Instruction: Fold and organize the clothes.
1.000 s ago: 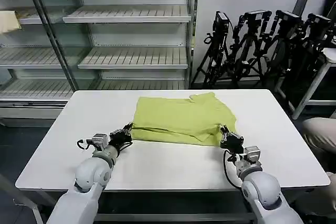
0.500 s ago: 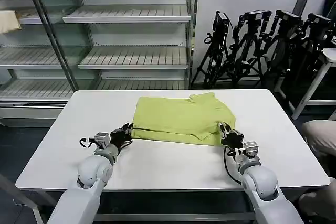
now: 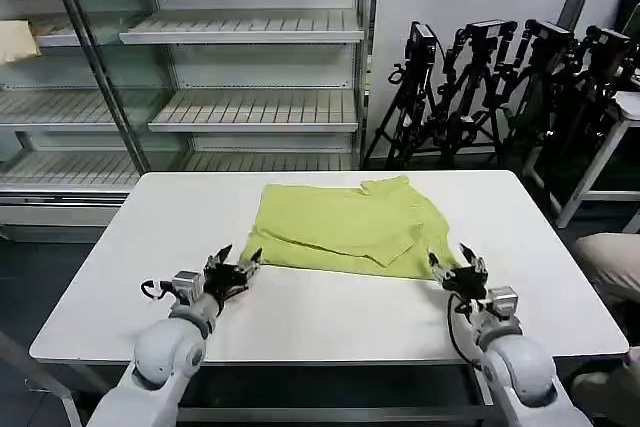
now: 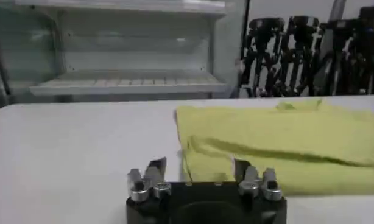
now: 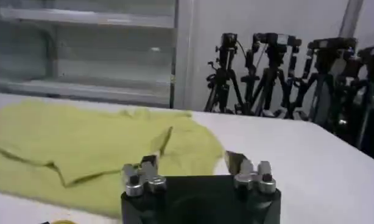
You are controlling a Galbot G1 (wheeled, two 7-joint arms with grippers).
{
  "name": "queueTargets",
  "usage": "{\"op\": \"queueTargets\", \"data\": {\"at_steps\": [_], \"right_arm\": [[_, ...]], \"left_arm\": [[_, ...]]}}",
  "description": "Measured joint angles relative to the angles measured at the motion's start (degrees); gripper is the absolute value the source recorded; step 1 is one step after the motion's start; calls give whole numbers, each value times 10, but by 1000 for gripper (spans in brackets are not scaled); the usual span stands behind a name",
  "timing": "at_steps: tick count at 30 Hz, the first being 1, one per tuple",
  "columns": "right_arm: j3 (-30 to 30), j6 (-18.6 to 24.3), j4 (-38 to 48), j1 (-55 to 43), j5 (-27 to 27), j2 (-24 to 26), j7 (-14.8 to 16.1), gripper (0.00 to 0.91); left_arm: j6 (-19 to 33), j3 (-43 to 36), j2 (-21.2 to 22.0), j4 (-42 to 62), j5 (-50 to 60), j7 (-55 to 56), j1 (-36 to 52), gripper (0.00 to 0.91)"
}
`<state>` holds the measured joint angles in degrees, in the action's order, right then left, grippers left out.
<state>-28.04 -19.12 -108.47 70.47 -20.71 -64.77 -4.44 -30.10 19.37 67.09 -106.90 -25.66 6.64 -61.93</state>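
Observation:
The clothes, one lime T-shirt (image 3: 345, 227), lie folded in a flat rectangle on the middle of the white table (image 3: 300, 317). A folded-over flap runs along its near half, and a sleeve bulges at the back right. My left gripper (image 3: 237, 261) stands open just off the shirt's near left corner, holding nothing. My right gripper (image 3: 454, 259) is open at the near right corner, also holding nothing. In the left wrist view the shirt (image 4: 278, 146) lies just beyond the open left gripper (image 4: 198, 167). The right wrist view shows the shirt (image 5: 83, 146) ahead of the open right gripper (image 5: 192, 159).
Glass-fronted shelving (image 3: 250, 67) stands behind the table. A cluster of black tripods (image 3: 500, 77) is at the back right. A person's knee (image 3: 610, 257) shows at the right edge. Bare tabletop lies on both sides of the shirt and in front.
Both grippers have let go of the shirt's near edge, opened and drawn back toward me. The lifted near edge has dropped flat onto the table.

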Motion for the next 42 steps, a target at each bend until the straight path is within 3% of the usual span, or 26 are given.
{"op": "queueTargets", "data": {"at_steps": [1,2,3,4,5,6,8,42], "right_arm": [[-4,-3,-4,8,-1,1,-2,81],[-8,-6,-8,17,-2,2,-4,0],[-11,-9,-10,24,-3,2,-4,0],[-14,-13,-13,30,-5,3,-4,0],[-16,-16,-15,35,-7,3,-4,0],[-18,-19,-17,40,-9,4,-4,0],[-21,-25,-20,47,-12,5,-4,0],[-20,-42,-26,50,-42,10,21,0]], "left_arm": [[-2,0,0,-1,1,2,-2,907],[-5,-1,0,-1,1,3,-3,907],[-7,-1,0,-1,1,5,-4,907],[-8,-1,0,0,1,6,-4,736],[-10,-1,1,1,1,6,-4,322],[-12,-1,1,3,1,6,-4,101],[-14,-2,1,7,-1,6,-4,10],[-20,-2,-9,11,13,-9,-18,0]]}}
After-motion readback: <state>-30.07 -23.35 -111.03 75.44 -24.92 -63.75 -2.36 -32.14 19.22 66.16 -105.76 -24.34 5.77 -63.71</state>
